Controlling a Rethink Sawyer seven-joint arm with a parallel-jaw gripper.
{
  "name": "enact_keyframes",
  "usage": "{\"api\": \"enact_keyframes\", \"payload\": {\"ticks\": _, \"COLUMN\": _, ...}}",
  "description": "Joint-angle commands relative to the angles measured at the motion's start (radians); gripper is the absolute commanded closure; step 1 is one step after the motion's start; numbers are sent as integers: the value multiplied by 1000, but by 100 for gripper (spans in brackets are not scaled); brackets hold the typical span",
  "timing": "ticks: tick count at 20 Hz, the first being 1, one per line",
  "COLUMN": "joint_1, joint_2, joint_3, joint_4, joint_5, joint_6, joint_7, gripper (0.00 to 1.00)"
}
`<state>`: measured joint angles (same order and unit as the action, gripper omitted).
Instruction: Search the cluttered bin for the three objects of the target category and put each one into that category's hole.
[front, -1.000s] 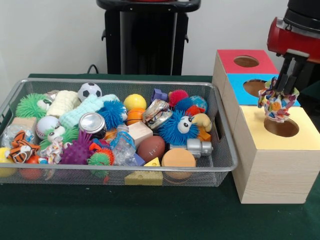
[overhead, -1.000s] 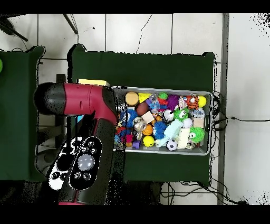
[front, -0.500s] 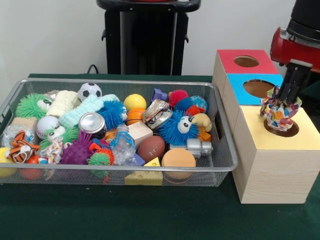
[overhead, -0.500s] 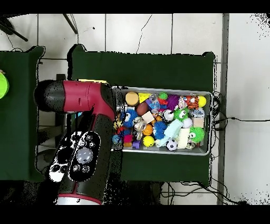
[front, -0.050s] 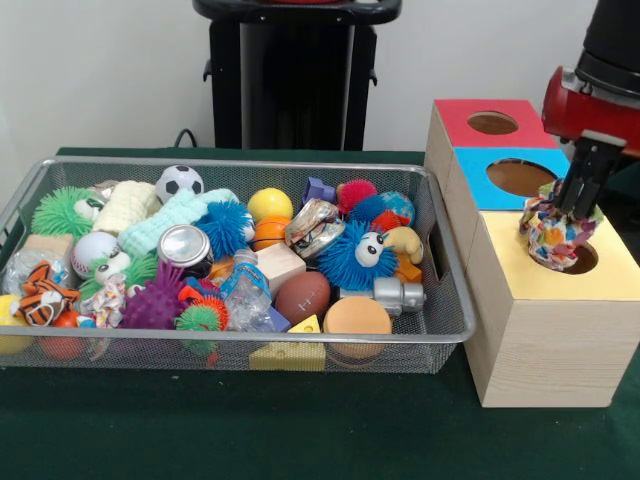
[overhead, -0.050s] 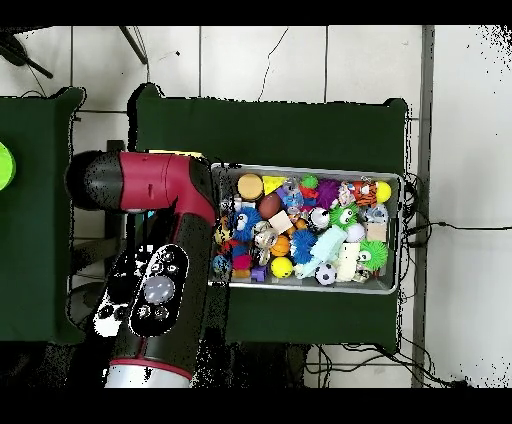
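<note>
- One multicoloured cloth bundle sits between the tips of the gripper, and we see the jaws clamped on its upper part.
- Directly beneath the jaws, the bundle's lower end dips into the round hole of the yellow-topped box, its patterned folds spreading just over the hole's rim.
- Beyond the jaws we see the blue-topped box and then the red-topped box, each with its own round hole, both touching in a row with the yellow one.
- Well off to the side of the jaws stands the wire mesh bin, crowded with toys: a soccer ball, a small football, a blue fuzzy creature with eyes, a silver can and a tiger toy.
- We can read no brand, label or writing on any box or toy.
- From overhead, the red and black arm covers the boxes and the bundle, and only the bin shows beside it.
</note>
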<state>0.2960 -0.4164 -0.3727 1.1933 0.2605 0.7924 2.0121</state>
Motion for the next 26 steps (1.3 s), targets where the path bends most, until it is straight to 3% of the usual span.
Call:
{"api": "enact_keyframes", "payload": {"ticks": 1, "joint_1": 14, "joint_2": 104, "joint_3": 52, "joint_4": -26, "joint_5": 29, "joint_6": -99, "joint_7": 281, "gripper": 100}}
{"api": "enact_keyframes", "payload": {"ticks": 8, "joint_1": 17, "joint_2": 126, "joint_3": 41, "joint_4": -24, "joint_5": 42, "joint_6": -149, "joint_7": 288, "gripper": 100}}
{"api": "enact_keyframes", "payload": {"ticks": 26, "joint_1": -11, "joint_2": 47, "joint_3": 67, "joint_4": 96, "joint_5": 53, "joint_6": -232, "joint_7": 243, "gripper": 100}}
